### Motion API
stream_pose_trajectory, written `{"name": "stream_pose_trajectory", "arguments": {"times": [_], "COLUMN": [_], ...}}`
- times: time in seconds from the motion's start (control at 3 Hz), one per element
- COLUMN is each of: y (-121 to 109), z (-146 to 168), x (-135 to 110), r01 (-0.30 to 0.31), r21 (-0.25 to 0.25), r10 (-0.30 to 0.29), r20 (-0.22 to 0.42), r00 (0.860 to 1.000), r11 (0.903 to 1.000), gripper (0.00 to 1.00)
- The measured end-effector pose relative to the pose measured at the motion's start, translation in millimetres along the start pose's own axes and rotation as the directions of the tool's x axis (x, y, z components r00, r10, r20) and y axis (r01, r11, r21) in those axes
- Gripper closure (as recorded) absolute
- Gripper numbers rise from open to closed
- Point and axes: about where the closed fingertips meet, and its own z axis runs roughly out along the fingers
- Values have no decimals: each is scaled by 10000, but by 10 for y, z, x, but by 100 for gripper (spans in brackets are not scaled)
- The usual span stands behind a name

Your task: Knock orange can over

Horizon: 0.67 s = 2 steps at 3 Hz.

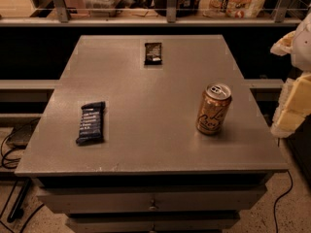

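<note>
Orange can (214, 108) upright, not yet tipped.
Gripper (294, 106) at table (146, 125) edge, grip state can't tell; can near it, apart, centre-ward. Prob. light, slick: push high, near rim.

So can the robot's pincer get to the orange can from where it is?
Probably yes. The pincer hangs by the right edge of the table, near the upright orange can, with only bare surface between them.

Clearance on the table top (146, 144)
The orange can (213, 109) stands upright right of centre, with bare surface on every side. The left wrapper (91, 123) and the far wrapper (153, 53) lie flat, well apart from it. The gripper (293, 111) sits off the table's right edge; nothing stands between it and the can.
</note>
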Motion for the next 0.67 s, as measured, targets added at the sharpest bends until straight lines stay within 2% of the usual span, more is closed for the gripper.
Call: {"name": "stream_pose_trajectory", "arguments": {"times": [0.33,0.67], "y": [0,-13], "z": [0,35], "x": [0,-29], "r01": [0,45], "r21": [2,40], "r10": [0,-47], "r20": [1,609], "r00": [10000,9981], "r11": [10000,10000], "gripper": [0,0]}}
